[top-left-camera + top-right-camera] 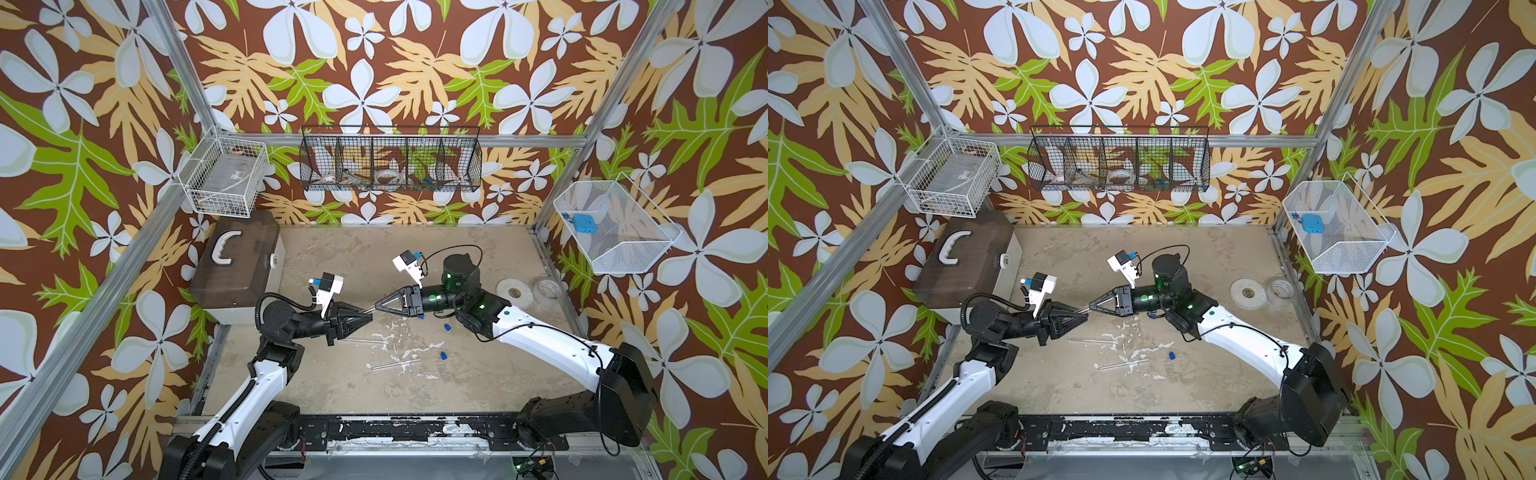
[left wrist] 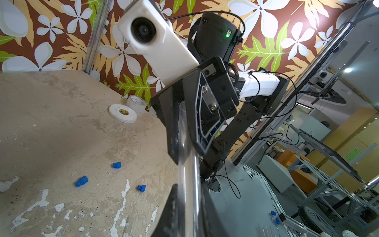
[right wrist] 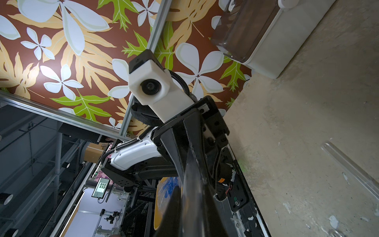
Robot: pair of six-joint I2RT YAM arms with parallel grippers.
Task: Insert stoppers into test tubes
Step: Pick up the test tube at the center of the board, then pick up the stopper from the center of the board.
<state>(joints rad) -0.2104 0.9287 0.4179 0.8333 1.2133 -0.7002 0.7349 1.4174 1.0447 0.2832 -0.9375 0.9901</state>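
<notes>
One clear test tube (image 1: pixel 371 310) (image 1: pixel 1088 310) hangs above the table between my two grippers, which face each other tip to tip. My left gripper (image 1: pixel 366 316) (image 2: pixel 188 197) is shut on one end of this tube (image 2: pixel 187 164). My right gripper (image 1: pixel 378 306) (image 3: pixel 192 205) is shut on the other end (image 3: pixel 191 184). Two more test tubes (image 1: pixel 365 340) (image 1: pixel 395 364) lie flat on the table below. Three blue stoppers (image 2: pixel 117 165) (image 2: pixel 81 181) (image 2: pixel 141 187) lie loose on the table under and beside the right arm; none is held.
A brown-lidded box (image 1: pixel 237 266) stands at the back left. Two white tape rolls (image 1: pixel 515 293) (image 1: pixel 548 289) lie at the right edge. Wire baskets hang on the walls; the right one (image 1: pixel 623 249) holds a flat blue square object (image 1: pixel 584 223).
</notes>
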